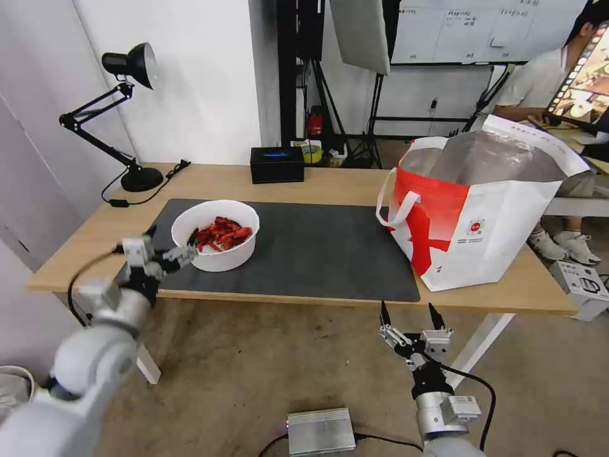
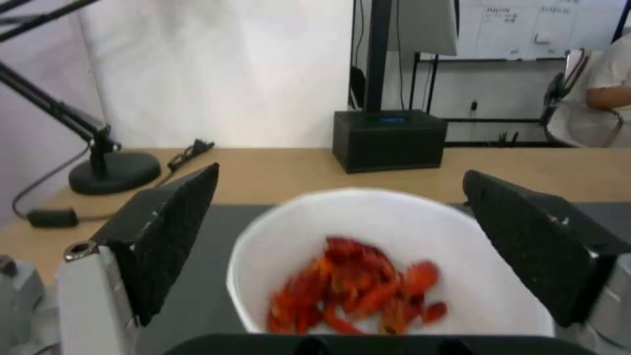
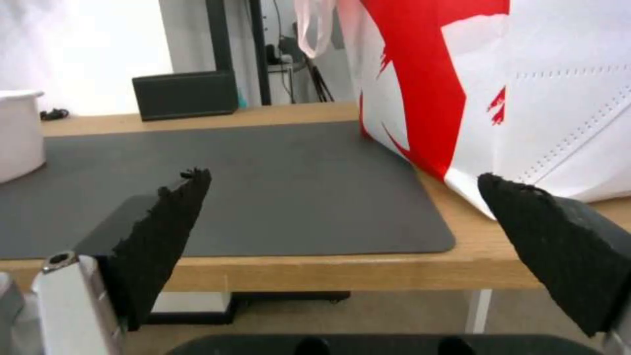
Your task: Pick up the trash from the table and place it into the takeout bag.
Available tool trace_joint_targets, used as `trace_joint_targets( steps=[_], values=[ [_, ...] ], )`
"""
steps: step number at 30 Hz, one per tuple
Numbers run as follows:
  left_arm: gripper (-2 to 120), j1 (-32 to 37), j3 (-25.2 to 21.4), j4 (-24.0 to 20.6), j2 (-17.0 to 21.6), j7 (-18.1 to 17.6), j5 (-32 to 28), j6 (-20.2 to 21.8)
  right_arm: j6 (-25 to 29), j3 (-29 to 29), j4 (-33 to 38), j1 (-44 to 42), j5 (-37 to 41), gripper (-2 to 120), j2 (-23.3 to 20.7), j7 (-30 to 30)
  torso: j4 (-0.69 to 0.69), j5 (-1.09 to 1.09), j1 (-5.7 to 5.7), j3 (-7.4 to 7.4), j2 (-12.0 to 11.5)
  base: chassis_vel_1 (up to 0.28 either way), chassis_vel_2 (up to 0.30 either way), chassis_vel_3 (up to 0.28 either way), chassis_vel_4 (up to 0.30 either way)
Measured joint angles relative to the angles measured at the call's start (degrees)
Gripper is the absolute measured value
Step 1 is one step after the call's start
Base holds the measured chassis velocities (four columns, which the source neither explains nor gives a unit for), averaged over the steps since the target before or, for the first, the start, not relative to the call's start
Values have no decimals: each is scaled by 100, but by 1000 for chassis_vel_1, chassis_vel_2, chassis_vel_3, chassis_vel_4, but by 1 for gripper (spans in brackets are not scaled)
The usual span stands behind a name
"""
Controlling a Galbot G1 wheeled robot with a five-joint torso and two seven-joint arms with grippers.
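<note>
A white bowl [image 1: 216,244] of red shells stands on the left part of the dark grey mat [image 1: 317,254] on the wooden table [image 1: 330,184]. My left gripper [image 1: 171,235] is open at the bowl's left rim. In the left wrist view its fingers [image 2: 171,236] stand wide apart with the bowl [image 2: 394,231] just ahead between them. The takeout bag [image 1: 482,216], white with a red graphic and foil lining, stands open at the table's right end. My right gripper [image 1: 407,308] hangs open just in front of the table's front edge, pointing at the mat [image 3: 263,197] and bag [image 3: 526,98].
A black box [image 1: 276,164] sits at the table's back middle and a black desk lamp [image 1: 130,127] with its cable at the back left. A silver box [image 1: 320,431] lies on the floor near my base. A person sits behind the bag.
</note>
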Motion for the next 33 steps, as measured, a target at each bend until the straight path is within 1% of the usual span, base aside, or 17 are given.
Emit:
trace_joint_targets(
  steps=[1, 3, 4, 6, 7, 10, 11, 13, 14, 17, 19, 22, 23, 26, 27, 29, 33],
  values=[
    [100, -293, 133, 63, 193, -140, -220, 268, 0, 0, 0, 0, 0, 100, 0, 0, 1, 1, 0, 0, 0, 0, 0, 0, 0],
    [100, -765, 382, 200, 457, -224, -525, 677, 0, 0, 0, 0, 1, 100, 0, 0, 0, 0, 0, 0, 0, 0, 0, 0, 0],
    [100, -765, 382, 200, 457, -224, -525, 677, 0, 0, 0, 0, 1, 100, 0, 0, 0, 0, 0, 0, 0, 0, 0, 0, 0],
    [100, -1165, 639, 338, 643, -259, -876, 1057, 0, -1, 0, 0, 1, 100, 0, -1, 0, 0, 0, 0, 0, 0, 0, 0, 0],
    [100, -1165, 639, 338, 643, -259, -876, 1057, 0, -1, 0, 0, 1, 100, 0, -1, 0, 0, 0, 0, 0, 0, 0, 0, 0],
    [100, -1608, 933, 497, 744, -272, -1326, 1680, 0, 0, 0, 0, 1, 100, 0, -1, 1, 0, 0, 0, 0, 0, 0, 0, 0],
    [100, -1608, 933, 497, 744, -272, -1326, 1680, 0, 0, 0, 0, 1, 100, 0, -1, 1, 0, 0, 0, 0, 0, 0, 0, 0],
    [100, -2024, 1196, 654, 751, -388, -1727, 2098, 0, 0, 0, 1, 2, 100, 0, -1, 1, 0, 0, 0, 0, 0, 0, 0, 0],
    [100, -2024, 1196, 654, 751, -388, -1727, 2098, 0, 0, 0, 1, 2, 100, 0, -1, 1, 0, 0, 0, 0, 0, 0, 0, 0],
    [100, -2586, 1481, 929, 740, -680, -2447, 2563, 0, 0, 1, 0, 1, 100, 0, -1, 0, 1, 0, 0, 0, 0, 0, 0, 0],
    [100, -2702, 1543, 1018, 740, -701, -2545, 2645, 0, 0, 0, 0, 2, 100, 0, 0, 0, 1, 0, 0, 0, 0, 0, 0, 0],
    [100, -3088, 1764, 1420, 766, -715, -2719, 2736, 0, 0, 0, 0, 2, 100, 0, -1, 1, 1, 0, 0, 0, 0, 0, 0, 0],
    [100, -3088, 1764, 1420, 766, -715, -2719, 2736, 0, 0, 0, 0, 2, 100, 0, -1, 1, 1, 0, 0, 0, 0, 0, 0, 0],
    [100, -3354, 1982, 1819, 822, -659, -2696, 2736, -1, 0, 1, 1, 2, 100, 0, -1, 0, 1, 0, 0, 1, 0, 0, 0, 0],
    [100, -3354, 1982, 1819, 822, -659, -2696, 2736, -1, 0, 1, 1, 2, 100, 0, -1, 0, 1, 0, 0, 1, 0, 0, 0, 0],
    [100, -3430, 2074, 2031, 871, -592, -2628, 2731, -1, 0, 0, 1, 2, 100, 0, -1, 0, 0, 0, 0, 1, 0, 0, 0, 0],
    [100, -3416, 2091, 2187, 948, -570, -2597, 2720, 0, 0, 0, 0, 2, 100, 0, -1, 1, 1, 0, 0, 1, 0, 0, 0, 0]
  ],
)
